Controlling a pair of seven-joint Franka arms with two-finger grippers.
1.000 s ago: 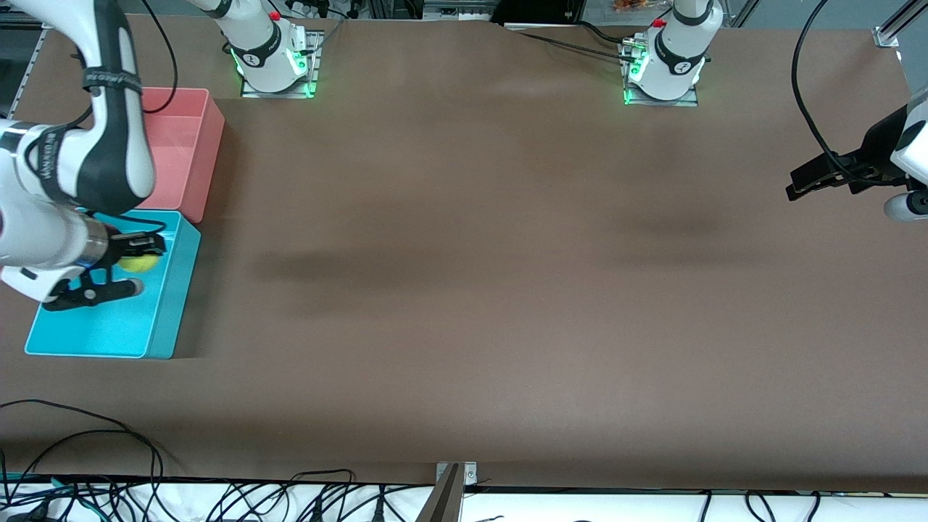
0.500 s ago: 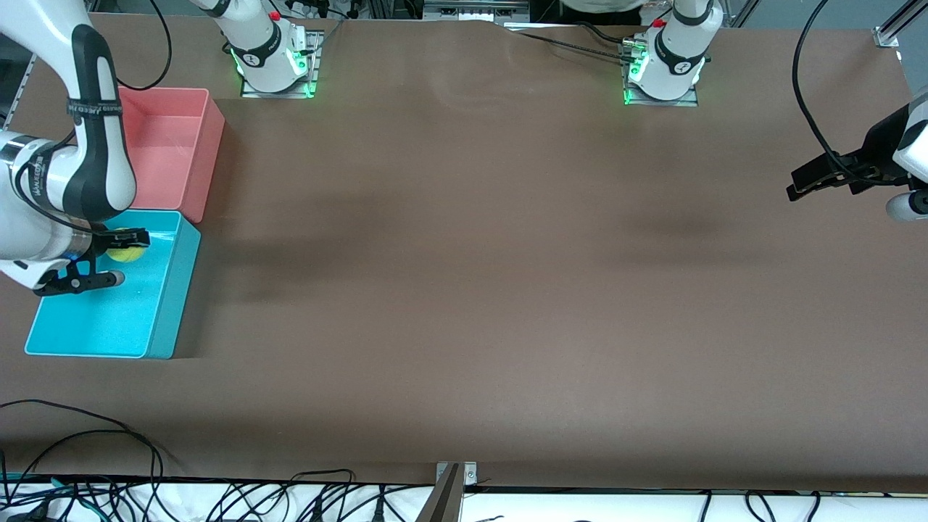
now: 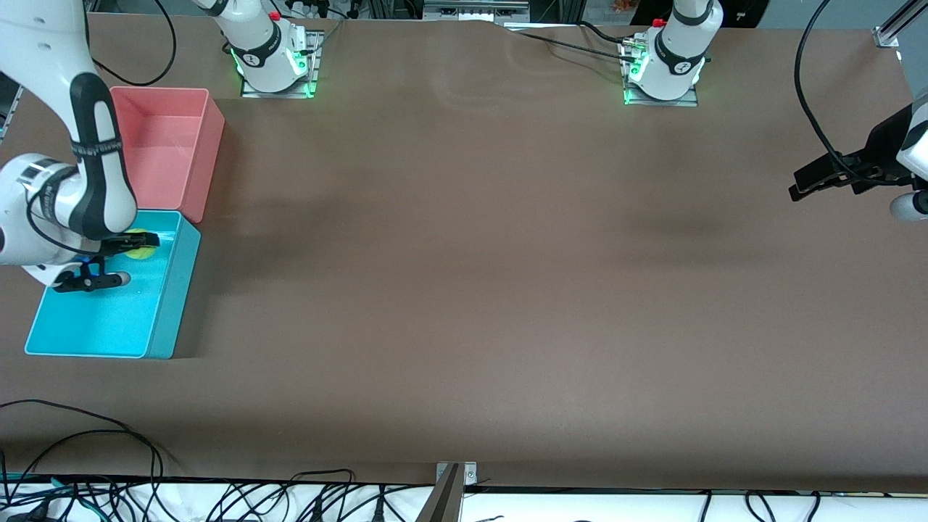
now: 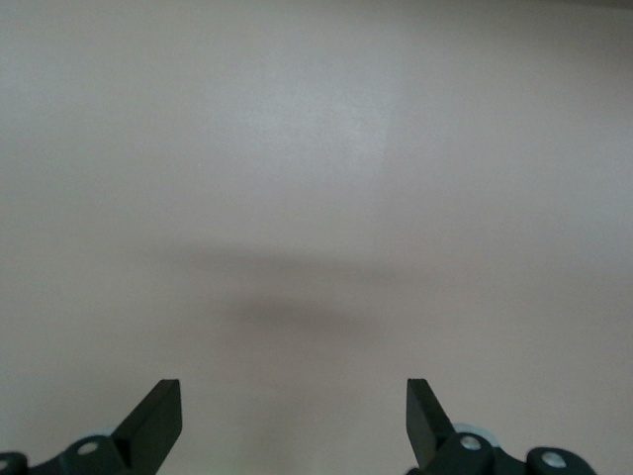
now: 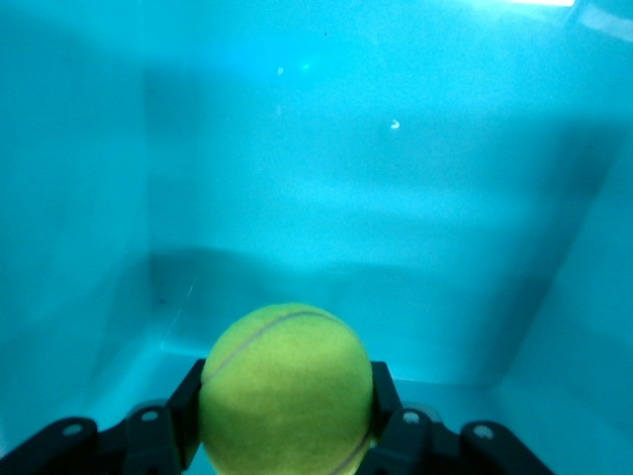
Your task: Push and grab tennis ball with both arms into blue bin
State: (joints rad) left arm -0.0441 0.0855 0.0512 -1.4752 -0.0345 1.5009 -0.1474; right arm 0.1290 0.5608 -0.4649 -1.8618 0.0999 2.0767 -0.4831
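1. The right gripper (image 5: 287,435) grasps the tennis ball (image 5: 287,391) over the blue bin (image 3: 170,304).
2. Lower it further before letting go, so it does not bounce out.
3. The left gripper (image 4: 294,421) waits, spread wide, over bare table (image 3: 507,290).

The big brown table (image 3: 507,254) has two bins sitting on it at the right arm's end. The blue bin (image 3: 170,304) is nearer the front camera, touching the pink bin (image 3: 206,156)
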